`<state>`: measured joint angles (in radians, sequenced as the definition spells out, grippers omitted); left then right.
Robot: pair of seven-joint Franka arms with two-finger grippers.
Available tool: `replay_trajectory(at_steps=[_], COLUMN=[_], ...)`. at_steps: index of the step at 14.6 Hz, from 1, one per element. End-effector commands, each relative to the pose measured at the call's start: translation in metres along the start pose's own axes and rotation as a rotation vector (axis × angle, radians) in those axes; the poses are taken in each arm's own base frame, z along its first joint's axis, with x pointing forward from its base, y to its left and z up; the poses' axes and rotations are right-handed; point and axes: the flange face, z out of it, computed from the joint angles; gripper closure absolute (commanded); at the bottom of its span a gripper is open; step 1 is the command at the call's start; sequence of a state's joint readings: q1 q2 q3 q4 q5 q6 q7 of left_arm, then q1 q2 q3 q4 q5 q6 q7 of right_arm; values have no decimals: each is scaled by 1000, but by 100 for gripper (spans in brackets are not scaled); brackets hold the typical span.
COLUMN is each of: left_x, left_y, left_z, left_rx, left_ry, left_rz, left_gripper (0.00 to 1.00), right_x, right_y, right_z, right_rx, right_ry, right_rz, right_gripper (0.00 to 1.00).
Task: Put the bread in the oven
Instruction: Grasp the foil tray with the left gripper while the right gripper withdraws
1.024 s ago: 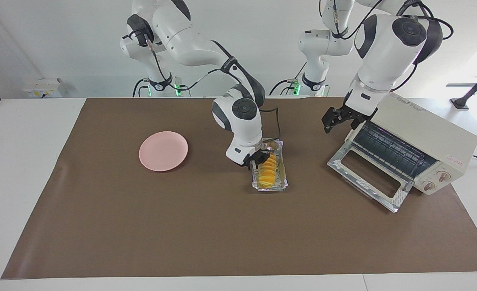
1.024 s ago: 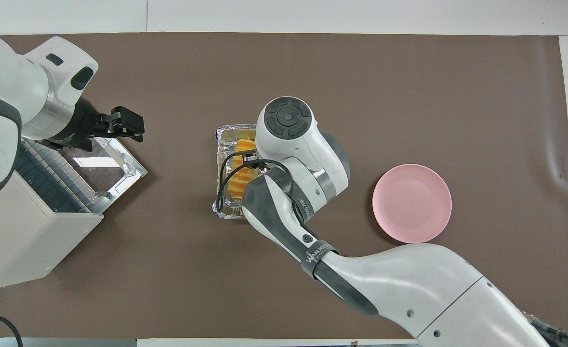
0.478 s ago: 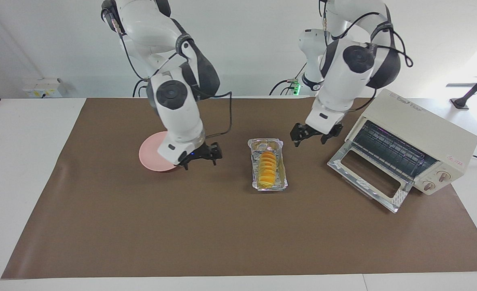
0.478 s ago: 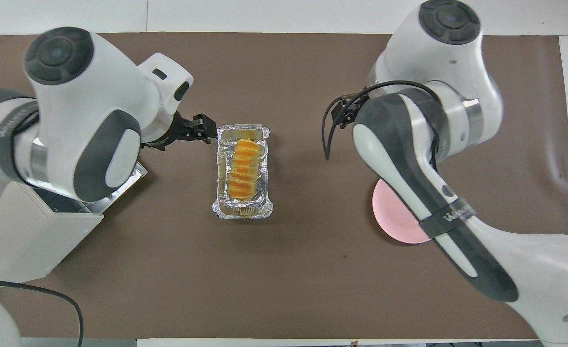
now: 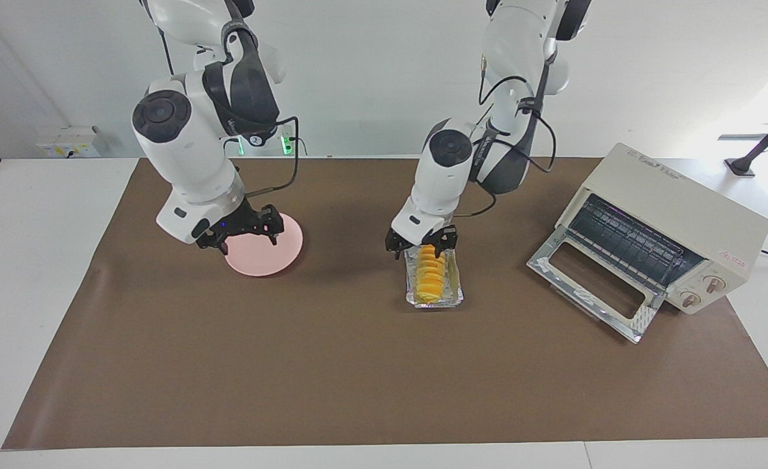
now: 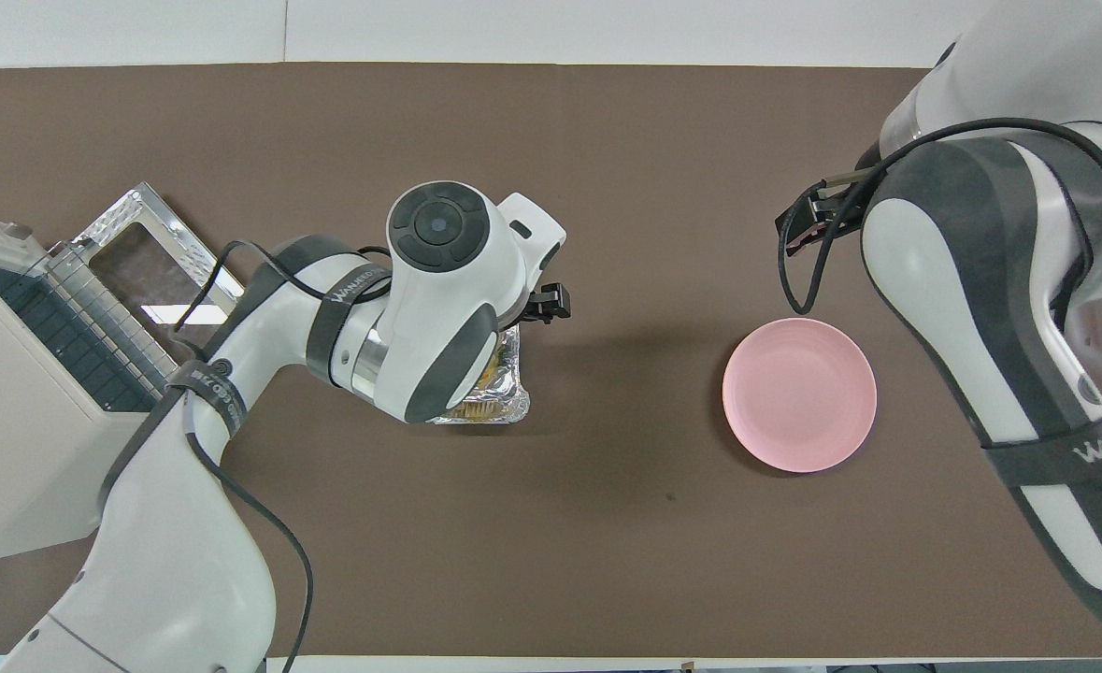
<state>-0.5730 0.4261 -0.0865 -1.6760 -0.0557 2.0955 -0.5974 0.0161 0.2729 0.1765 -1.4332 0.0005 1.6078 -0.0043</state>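
Right gripper (image 5: 245, 229) now off loaf, hanging high beyond pink plate (image 5: 273, 251) at left-centre of facing view, jaws apart, empty.

Left gripper (image 5: 421, 240) now coming down over middle of foil tray (image 5: 455, 296), frame centre, fingers spread, over bread (image 5: 430, 273); contact cannot be told.

Bread unmoved in tray.

Oven (image 5: 683, 221) at right of facing view, door (image 5: 585, 293) dropped open, rack exposed.

Judgement: handover of job between arms; left arm, nearer oven, set to take loaf. Grasp not yet made.
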Motion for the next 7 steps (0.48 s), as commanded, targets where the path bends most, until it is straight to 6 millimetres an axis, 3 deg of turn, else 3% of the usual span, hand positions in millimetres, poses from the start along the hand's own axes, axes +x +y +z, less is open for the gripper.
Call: replay_trajectory(at_steps=[1, 3, 4, 5, 7], left_x=[-9, -13, -15, -15, -8], left_y=[-2, 3, 4, 4, -5], left_z=[28, 29, 31, 36, 42], left_rx=[39, 40, 42, 37, 36], left_ry=[-13, -14, -15, -9, -8], left_rz=[-4, -13, -20, -20, -33], left_gripper=[6, 16, 26, 50, 86], right_x=[-38, -63, -77, -97, -105], right_y=[21, 32, 34, 41, 54], right_z=[-19, -34, -42, -54, -59], right_rx=[-22, -35, -45, -54, -56], right_ry=[4, 16, 27, 37, 42], right_rz=[-22, -18, -14, 12, 52], right_gripper=[0, 0, 0, 0, 0])
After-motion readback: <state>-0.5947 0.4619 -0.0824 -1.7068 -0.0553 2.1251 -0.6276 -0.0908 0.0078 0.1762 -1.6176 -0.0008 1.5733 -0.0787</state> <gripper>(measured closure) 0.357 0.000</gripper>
